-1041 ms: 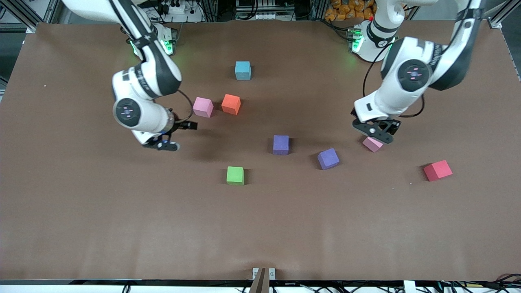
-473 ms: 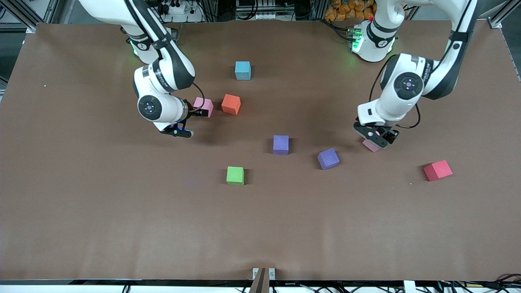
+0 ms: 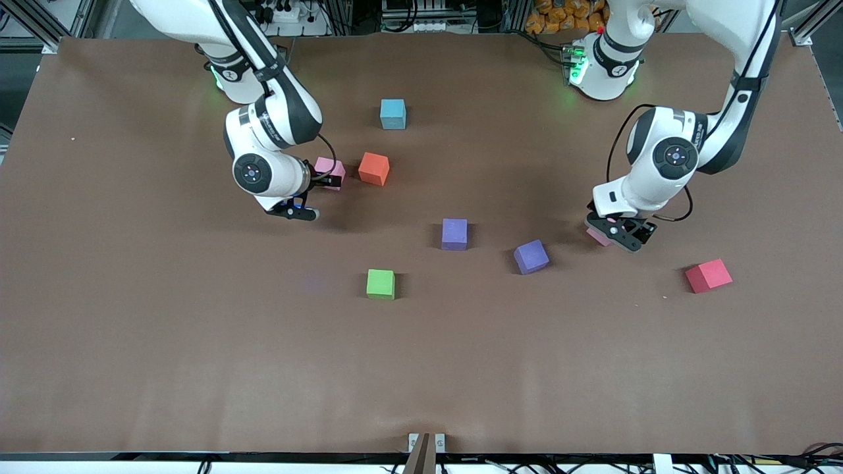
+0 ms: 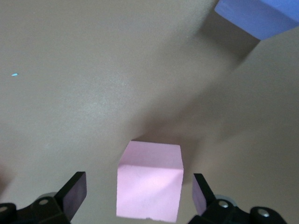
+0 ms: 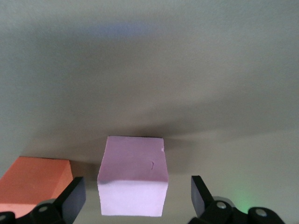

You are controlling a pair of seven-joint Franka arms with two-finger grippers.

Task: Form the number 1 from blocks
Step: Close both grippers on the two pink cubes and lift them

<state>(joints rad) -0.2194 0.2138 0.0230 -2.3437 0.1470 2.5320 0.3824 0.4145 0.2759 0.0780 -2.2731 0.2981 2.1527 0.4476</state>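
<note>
Pink foam blocks (image 4: 149, 184) (image 5: 133, 175), judged light and compressible, sat between each open, empty end effector (image 3: 619, 235) (image 3: 304, 195), best gripped across flat sides.

Both arms are glossy white with black joint bands and round caps on the wrist joints. Thin black cables loop beside each wrist. Green lights glow at both bases. The left gripper (image 3: 622, 234) and right gripper (image 3: 303, 197) are black, with screws in their finger mounts.
</note>
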